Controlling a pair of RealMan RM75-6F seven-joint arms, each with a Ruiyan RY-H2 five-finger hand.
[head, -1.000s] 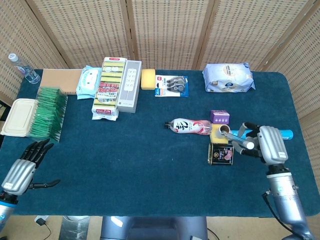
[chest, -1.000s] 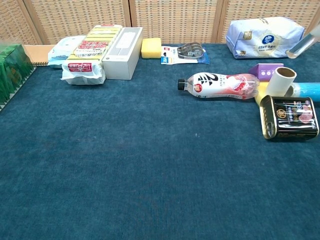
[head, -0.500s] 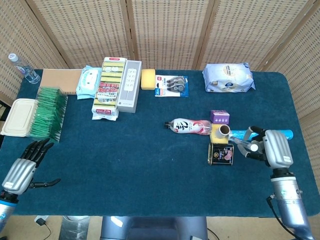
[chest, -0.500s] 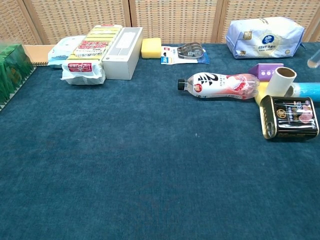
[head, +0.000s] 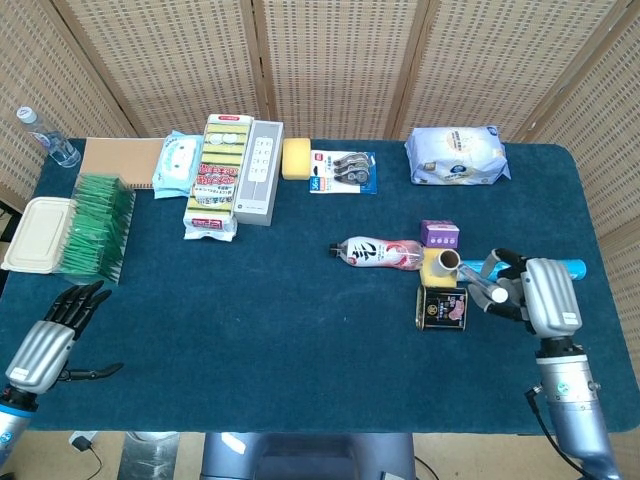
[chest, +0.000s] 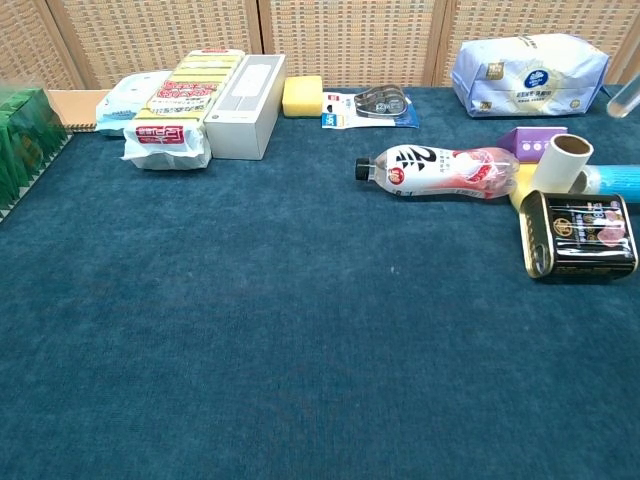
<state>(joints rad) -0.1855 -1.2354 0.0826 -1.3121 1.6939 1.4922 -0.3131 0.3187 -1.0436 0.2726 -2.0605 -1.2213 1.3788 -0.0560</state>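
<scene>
table cover (chest: 250, 350): matt dark-blue cloth, finely napped
tin (chest: 583, 235): glossy black metal with a printed label
bottle (chest: 440, 171): clear shiny plastic under a glossy wrap
roll (chest: 561, 160): matt cardboard core
right hand (head: 520, 290): smooth silver-grey shell, metallic sheen
left hand (head: 48, 335): same silver shell, matt black fingers
screen (head: 330, 60): pale wood frames, woven mesh panels

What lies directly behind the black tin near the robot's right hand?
Behind the black tin sit a yellow sponge with a white roll on it, and a light blue tube. The roll and tin cover most of the sponge, so its full shape cannot be seen.
</scene>
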